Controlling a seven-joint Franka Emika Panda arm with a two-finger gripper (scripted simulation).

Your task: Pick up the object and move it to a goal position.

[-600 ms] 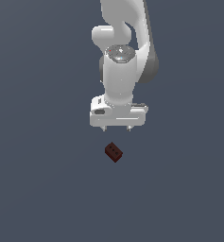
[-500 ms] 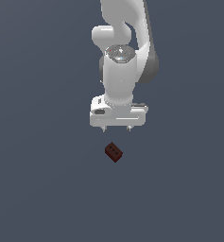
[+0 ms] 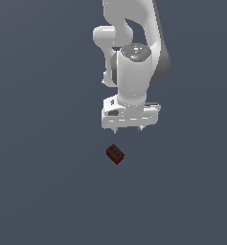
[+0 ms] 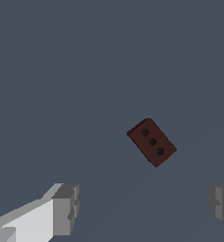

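My white two-fingered gripper (image 3: 127,129) hangs spread wide, empty; the small dark reddish-brown rectangular block (image 3: 115,154) with three holes lies apart below it.

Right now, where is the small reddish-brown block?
In the exterior view the block lies on the grey surface just below the open gripper, slightly toward that view's left, and apart from it; the wrist view shows it untouched by the fingers.

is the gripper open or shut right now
Open. In the wrist view the two fingers stand wide apart, nothing between them; the block lies beyond, untouched.
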